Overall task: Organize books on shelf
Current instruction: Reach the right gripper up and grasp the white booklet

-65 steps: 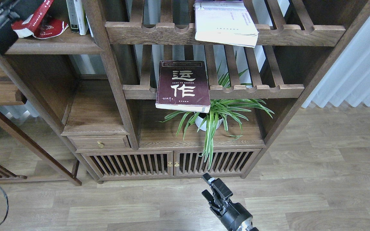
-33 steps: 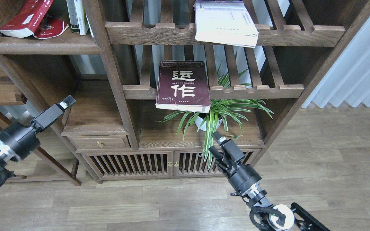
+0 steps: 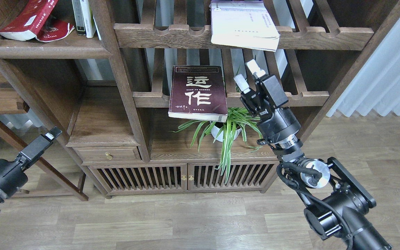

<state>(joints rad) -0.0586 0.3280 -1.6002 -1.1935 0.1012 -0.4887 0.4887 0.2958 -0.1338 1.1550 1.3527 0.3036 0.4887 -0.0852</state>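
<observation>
Maroon paperback (image 3: pixel 198 93) flat on slatted rack (image 3: pixel 283 98); right gripper (image 3: pixel 248 73) fingers apart, just beside; left gripper (image 3: pixel 49 136) state unclear

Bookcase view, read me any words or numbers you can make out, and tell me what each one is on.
"运作": large white characters on the maroon book.
Maroon book's smaller lines: too small to read.
Cream book: faint print, too small to read.
Red book: label and print blurred, unreadable.
White-spined books: unreadable.

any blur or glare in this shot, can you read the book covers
Head view: sharp, evenly lit, no strong glare; the maroon book shows crisp white characters; the cream book has print too small to read; the right gripper looks crisp.
</observation>
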